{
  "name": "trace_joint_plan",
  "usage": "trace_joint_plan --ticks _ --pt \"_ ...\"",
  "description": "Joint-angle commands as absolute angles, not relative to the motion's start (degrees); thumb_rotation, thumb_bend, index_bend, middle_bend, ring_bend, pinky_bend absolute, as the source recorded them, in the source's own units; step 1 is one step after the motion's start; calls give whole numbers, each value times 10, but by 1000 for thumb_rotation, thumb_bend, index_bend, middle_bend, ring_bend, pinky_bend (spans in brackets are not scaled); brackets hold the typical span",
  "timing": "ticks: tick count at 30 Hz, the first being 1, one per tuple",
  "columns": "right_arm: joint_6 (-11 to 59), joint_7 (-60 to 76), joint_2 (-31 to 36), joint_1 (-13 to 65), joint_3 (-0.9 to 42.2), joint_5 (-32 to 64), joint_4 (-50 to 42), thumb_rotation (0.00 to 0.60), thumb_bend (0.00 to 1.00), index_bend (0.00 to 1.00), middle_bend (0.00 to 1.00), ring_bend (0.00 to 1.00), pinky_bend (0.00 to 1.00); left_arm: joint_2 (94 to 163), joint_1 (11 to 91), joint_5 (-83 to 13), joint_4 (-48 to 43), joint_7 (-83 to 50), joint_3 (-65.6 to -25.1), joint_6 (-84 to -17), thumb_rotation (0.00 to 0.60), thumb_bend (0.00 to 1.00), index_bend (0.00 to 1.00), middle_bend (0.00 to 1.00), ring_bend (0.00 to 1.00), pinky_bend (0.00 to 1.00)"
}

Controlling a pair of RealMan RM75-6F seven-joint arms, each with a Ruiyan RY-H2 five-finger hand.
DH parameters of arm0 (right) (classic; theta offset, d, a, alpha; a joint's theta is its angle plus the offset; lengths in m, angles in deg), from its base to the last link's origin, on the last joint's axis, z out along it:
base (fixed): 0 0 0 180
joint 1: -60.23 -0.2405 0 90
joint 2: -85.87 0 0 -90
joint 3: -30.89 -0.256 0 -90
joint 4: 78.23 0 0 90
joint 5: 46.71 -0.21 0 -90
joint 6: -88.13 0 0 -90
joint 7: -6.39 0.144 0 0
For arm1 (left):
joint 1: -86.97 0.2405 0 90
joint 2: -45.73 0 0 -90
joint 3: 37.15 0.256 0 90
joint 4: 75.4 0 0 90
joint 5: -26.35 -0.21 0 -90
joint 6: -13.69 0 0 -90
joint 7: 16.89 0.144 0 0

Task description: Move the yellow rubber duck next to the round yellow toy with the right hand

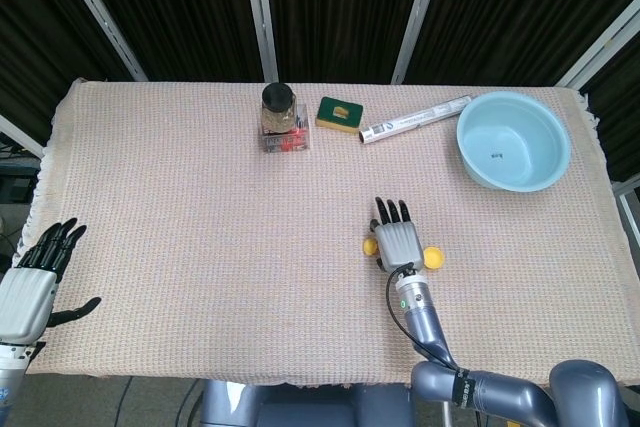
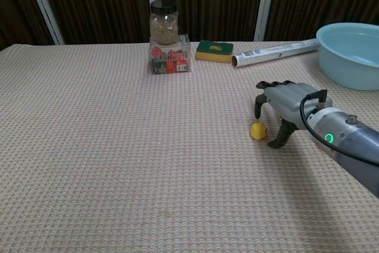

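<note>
The small yellow rubber duck [image 1: 369, 245] stands on the woven tablecloth, right of centre; the chest view shows the duck [image 2: 257, 131] upright. My right hand [image 1: 396, 240] hovers just to its right, palm down and fingers spread, holding nothing. In the chest view the right hand [image 2: 287, 102] arches over the duck, its thumb reaching down to the cloth beside it. The round yellow toy [image 1: 432, 258] lies on the hand's other side, close to the wrist; the chest view hides it behind the forearm. My left hand [image 1: 35, 282] hangs open off the table's front left corner.
At the back stand a jar [image 1: 279, 105] on a clear box of red pieces [image 1: 284, 137], a green sponge [image 1: 339, 113] and a foil roll [image 1: 415, 119]. A light blue basin [image 1: 513, 140] sits at the back right.
</note>
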State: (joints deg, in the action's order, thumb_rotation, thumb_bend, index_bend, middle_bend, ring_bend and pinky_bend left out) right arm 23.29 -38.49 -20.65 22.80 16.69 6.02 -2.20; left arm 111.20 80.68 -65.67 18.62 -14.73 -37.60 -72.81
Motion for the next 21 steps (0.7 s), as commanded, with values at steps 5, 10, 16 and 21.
trace_joint_plan --ticks 5,10,16,21 --pt "235 -386 -210 221 168 60 -27 600 148 398 0 0 0 1112 806 -656 186 -149 -376 -727 600 0 0 0 0 220" --pt "234 -385 -211 218 168 60 -28 600 149 430 0 0 0 1111 805 -656 187 -149 -376 -726 600 0 0 0 0 220" --pt "235 -385 -214 215 170 57 -32 600 149 448 0 0 0 1111 805 -656 188 -148 -376 -726 600 0 0 0 0 220" --pt "235 -384 -216 213 171 56 -35 600 149 465 0 0 0 1111 805 -656 188 -148 -375 -725 600 0 0 0 0 220"
